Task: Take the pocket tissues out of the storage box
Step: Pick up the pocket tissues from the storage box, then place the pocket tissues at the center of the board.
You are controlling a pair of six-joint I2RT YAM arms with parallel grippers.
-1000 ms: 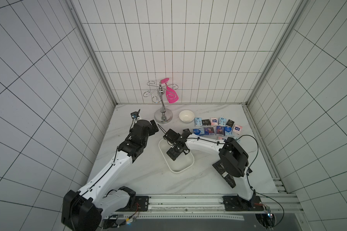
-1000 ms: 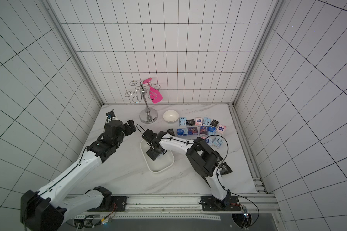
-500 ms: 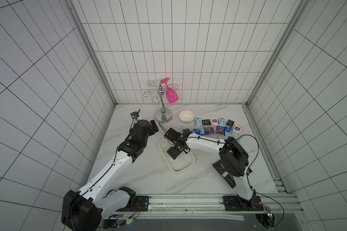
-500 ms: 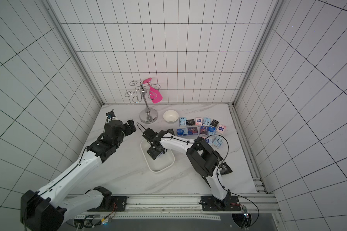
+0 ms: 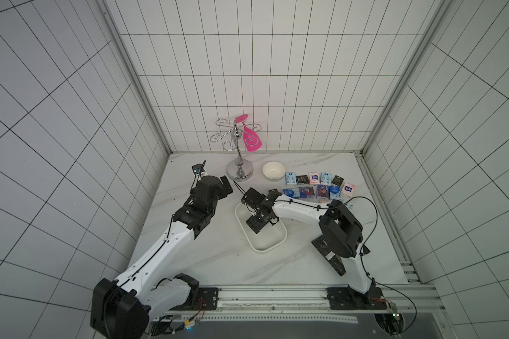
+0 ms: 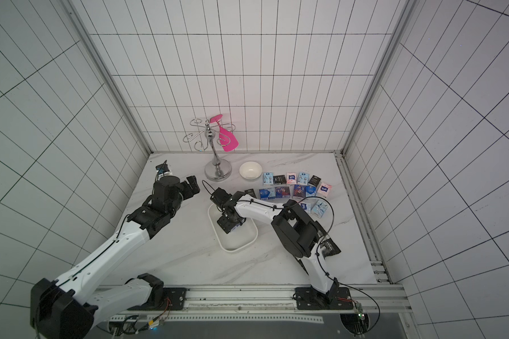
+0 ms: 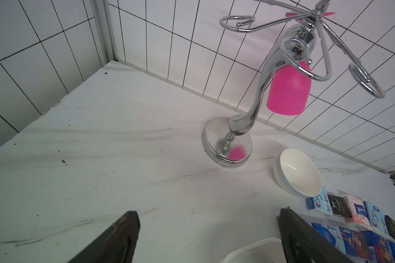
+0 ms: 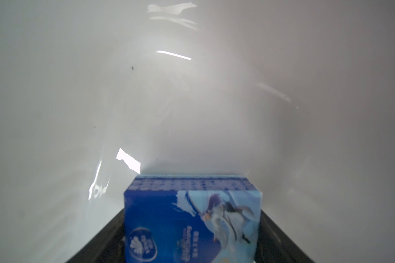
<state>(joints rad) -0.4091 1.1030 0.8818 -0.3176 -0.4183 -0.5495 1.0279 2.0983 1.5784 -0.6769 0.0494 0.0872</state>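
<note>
Blue tissue packet (image 8: 192,218) sits in white box (image 5: 272,239), right jaws flanking its sides; pinched yet? can't tell. Close fully b4 lifting, then go straight up, clear of rim. Left jaws spread, empty

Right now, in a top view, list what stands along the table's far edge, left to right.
chrome stand → white bowl → rows of pocket tissues
</note>
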